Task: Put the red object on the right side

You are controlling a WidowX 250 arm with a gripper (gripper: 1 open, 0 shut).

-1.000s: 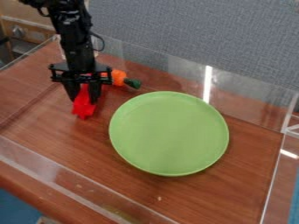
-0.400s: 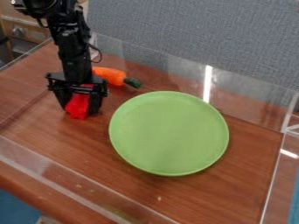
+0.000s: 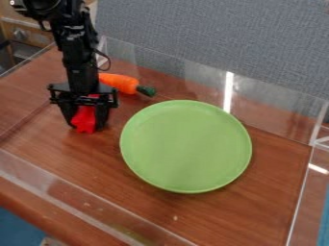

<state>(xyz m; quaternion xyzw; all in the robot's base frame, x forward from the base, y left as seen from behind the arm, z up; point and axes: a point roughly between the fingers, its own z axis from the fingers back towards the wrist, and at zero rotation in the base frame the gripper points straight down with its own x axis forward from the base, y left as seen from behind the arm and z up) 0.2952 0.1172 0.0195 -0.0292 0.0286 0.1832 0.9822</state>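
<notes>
The red object lies on the wooden table at the left, just left of the green plate. My gripper points straight down right over it. Its two dark fingers stand apart, one on each side of the red object's top, so the gripper is open. The red object's upper part is hidden behind the fingers. I cannot tell whether the fingers still touch it.
An orange carrot toy with a dark green tip lies just behind the gripper. Clear acrylic walls ring the wooden table. The plate takes up the middle and right of the table.
The gripper came slightly left and down with the red object, which now rests on the table. Its fingers, pressed together a second ago, have spread apart.
</notes>
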